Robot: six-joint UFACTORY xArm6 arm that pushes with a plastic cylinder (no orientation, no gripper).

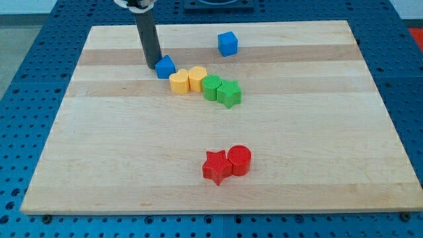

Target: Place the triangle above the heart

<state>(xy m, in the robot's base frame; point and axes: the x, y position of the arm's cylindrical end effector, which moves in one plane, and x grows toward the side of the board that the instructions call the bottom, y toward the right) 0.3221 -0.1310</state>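
The blue triangle [165, 67] lies near the view's top left of the wooden board [119, 165]. My tip [153, 66] stands just to its left, touching it or nearly so. Just below and right of the triangle are two yellow blocks side by side. The left one [179, 82] looks like the heart and touches the triangle's lower right corner. The right one [197, 78] looks like a hexagon. The dark rod rises from the tip to the view's top edge.
A green round block [211, 86] and a green star [230, 94] continue the row to the right of the yellow blocks. A blue cube [227, 43] sits alone near the top. A red star [216, 166] and red cylinder [240, 160] touch near the bottom.
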